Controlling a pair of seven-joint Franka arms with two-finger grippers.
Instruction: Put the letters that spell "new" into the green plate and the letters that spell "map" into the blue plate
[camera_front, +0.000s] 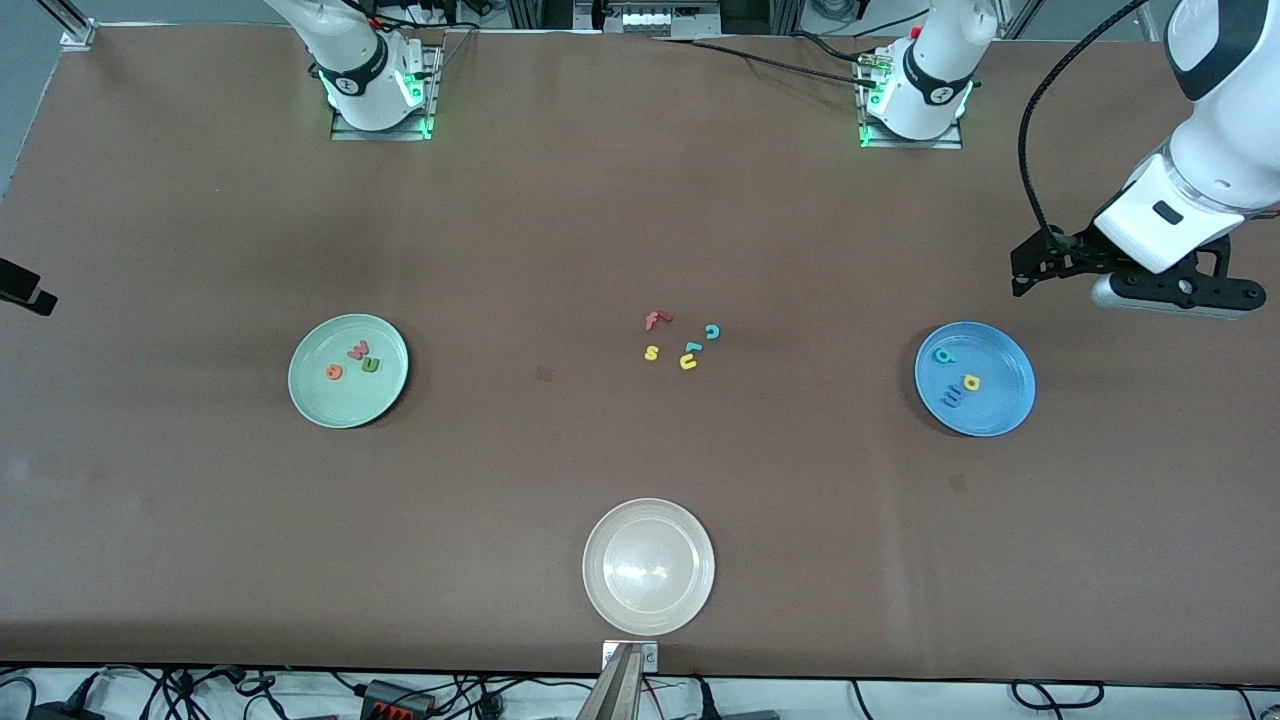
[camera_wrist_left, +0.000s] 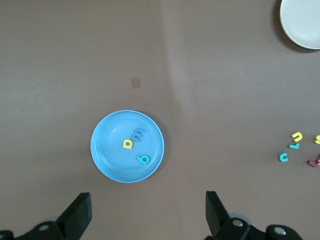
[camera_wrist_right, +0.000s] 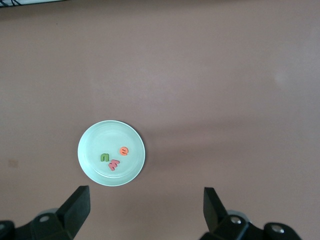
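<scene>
The green plate (camera_front: 305, 395) lies toward the right arm's end of the table and holds the orange e (camera_front: 334, 372), the red-pink w (camera_front: 357, 350) and the dark green n (camera_front: 370, 364). The blue plate (camera_front: 1010, 395) lies toward the left arm's end with the teal p (camera_front: 944, 354), the yellow a (camera_front: 971, 382) and the blue m (camera_front: 951, 398) in it. My left gripper (camera_wrist_left: 148, 212) hangs open and empty, high over the table beside the blue plate (camera_wrist_left: 107, 155). My right gripper (camera_wrist_right: 145, 210) is open and empty, high beside the green plate (camera_wrist_right: 95, 145).
Loose letters lie in the middle of the table: a red f (camera_front: 655, 320), a teal c (camera_front: 712, 331), a yellow s (camera_front: 651, 352), a yellow u (camera_front: 688, 362) and a small teal piece (camera_front: 692, 347). A cream-white plate (camera_front: 600, 600) sits near the front edge.
</scene>
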